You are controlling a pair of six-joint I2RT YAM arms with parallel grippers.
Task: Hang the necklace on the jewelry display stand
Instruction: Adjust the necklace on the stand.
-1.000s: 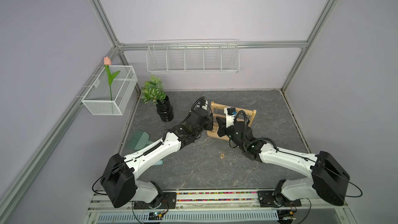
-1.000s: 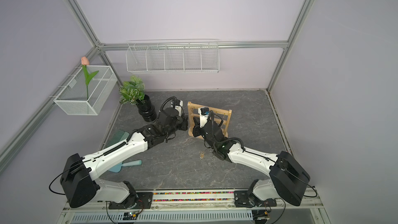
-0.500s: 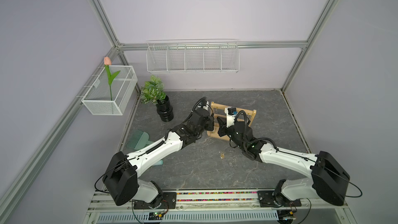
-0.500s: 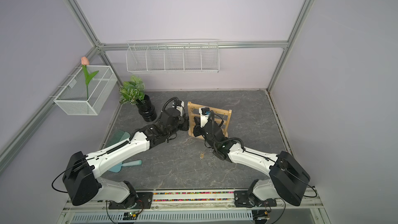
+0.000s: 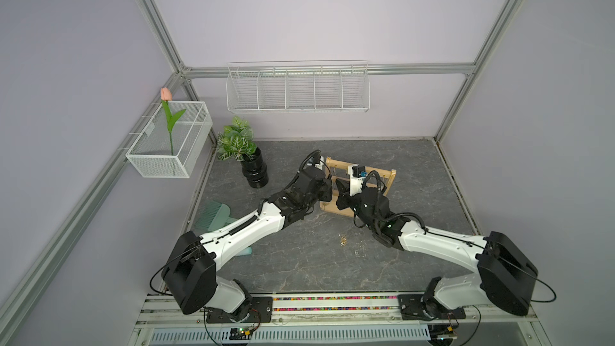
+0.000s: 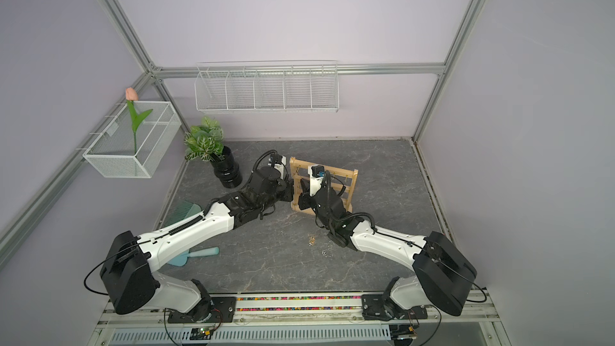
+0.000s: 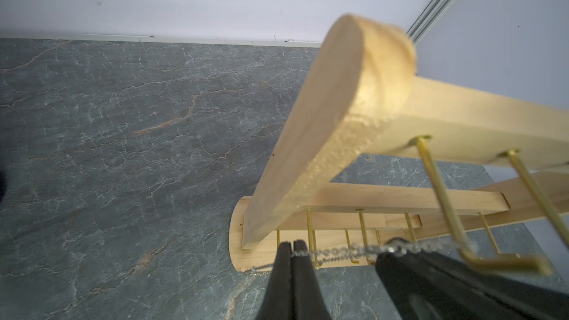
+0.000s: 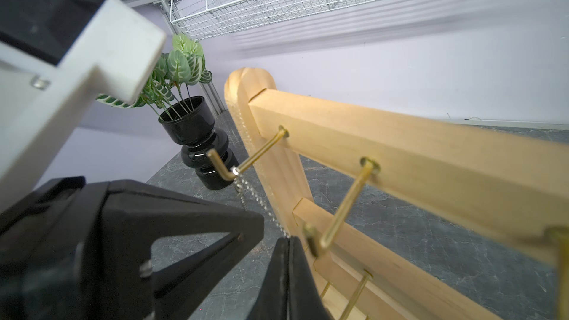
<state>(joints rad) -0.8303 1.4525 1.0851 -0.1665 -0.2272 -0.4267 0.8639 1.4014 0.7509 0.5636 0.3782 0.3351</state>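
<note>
Dark marbled tabletop (image 5: 299,267) — jewelry display stand (image 5: 390,177), potted plant (image 5: 254,174), teal brush (image 5: 213,214), gold trinkets (image 5: 343,240)

The light wooden jewelry display stand (image 5: 390,179) stood upright at mid-frame; the silver necklace (image 8: 243,184) draped over its top gold hook (image 8: 261,150).

We find the necklace (image 7: 338,251) too fine to make out in both top views; there the left arm (image 5: 246,231) and right arm (image 5: 432,244) cover much of the jewelry display stand (image 5: 390,178). Left wrist view: top crossbar (image 7: 492,127) runs off the frame edge, nearest hook (image 7: 508,262) blurred, chain end lost between the left gripper (image 7: 292,246) tips. Gold specks (image 5: 342,239) on the table (image 5: 299,261): we cannot identify them. Teal tool (image 5: 213,216) partly under the left arm.
</note>
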